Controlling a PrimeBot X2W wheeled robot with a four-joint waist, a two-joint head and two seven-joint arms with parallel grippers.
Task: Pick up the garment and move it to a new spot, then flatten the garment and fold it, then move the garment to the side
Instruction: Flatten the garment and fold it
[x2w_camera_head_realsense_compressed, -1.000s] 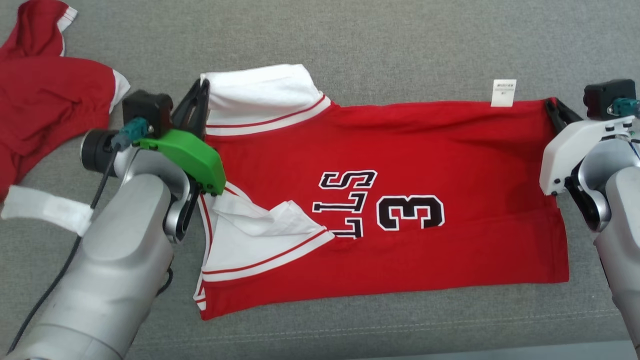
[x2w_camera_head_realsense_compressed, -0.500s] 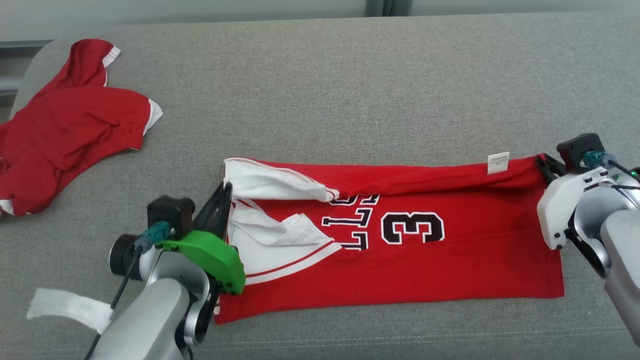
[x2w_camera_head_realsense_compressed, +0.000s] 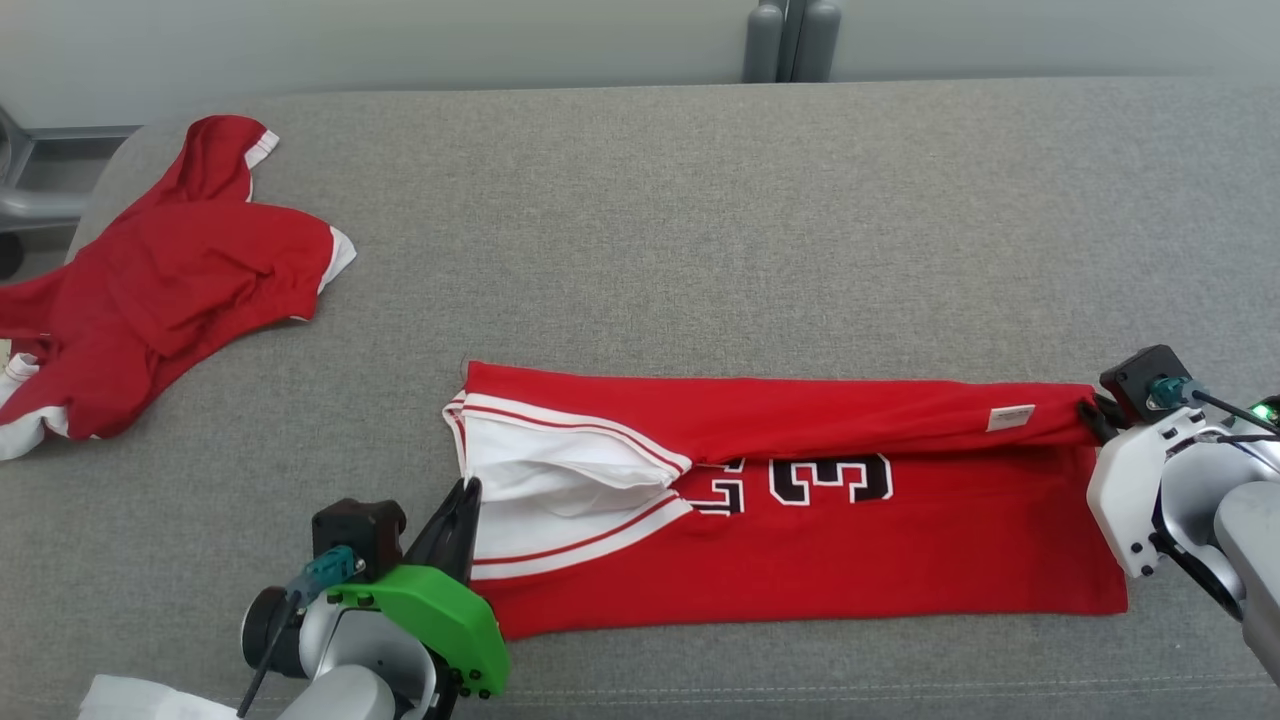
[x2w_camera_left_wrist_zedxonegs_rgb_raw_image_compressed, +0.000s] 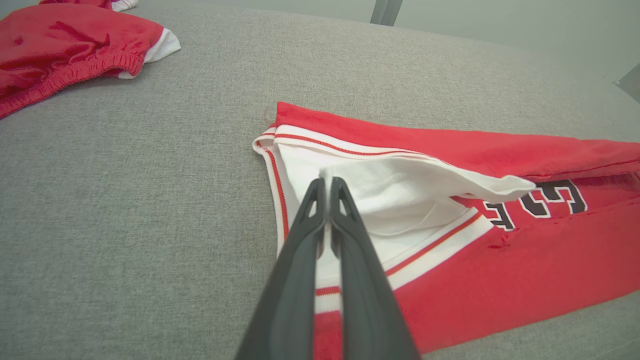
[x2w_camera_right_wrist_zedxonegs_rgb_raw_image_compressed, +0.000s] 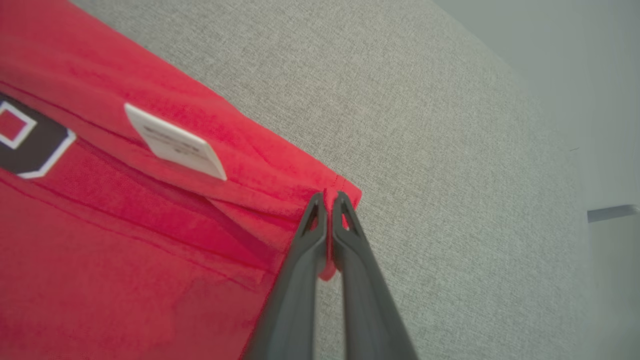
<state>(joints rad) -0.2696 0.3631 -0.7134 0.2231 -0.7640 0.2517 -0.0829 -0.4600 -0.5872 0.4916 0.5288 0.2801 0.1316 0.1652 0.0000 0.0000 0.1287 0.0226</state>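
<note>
A red jersey (x2w_camera_head_realsense_compressed: 850, 570) lies stretched along the grey cushion (x2w_camera_head_realsense_compressed: 700, 220), from the centre of the head view out to 3 o'clock. Its far long edge is lapped over the front, and the fold hides the top of the black "3" (x2w_camera_head_realsense_compressed: 830, 482). The left gripper (x2w_camera_head_realsense_compressed: 465, 492), at 7 o'clock, has its fingers pressed together on the white sleeve (x2w_camera_head_realsense_compressed: 560, 490) at the jersey's left end. In the left wrist view, the tips nip the edge of that white cloth (x2w_camera_left_wrist_zedxonegs_rgb_raw_image_compressed: 400, 195). The right gripper (x2w_camera_head_realsense_compressed: 1088, 412), at 3 o'clock, is clamped on the red corner at the other end. In the right wrist view the hem sits between its tips, with a white label (x2w_camera_right_wrist_zedxonegs_rgb_raw_image_compressed: 175, 142) at 10 o'clock from them. A second red garment (x2w_camera_head_realsense_compressed: 170, 280) lies crumpled at 10 o'clock in the head view, well apart from the jersey. A white scrap (x2w_camera_head_realsense_compressed: 150, 697) shows at 7 o'clock, beside the left arm.
</note>
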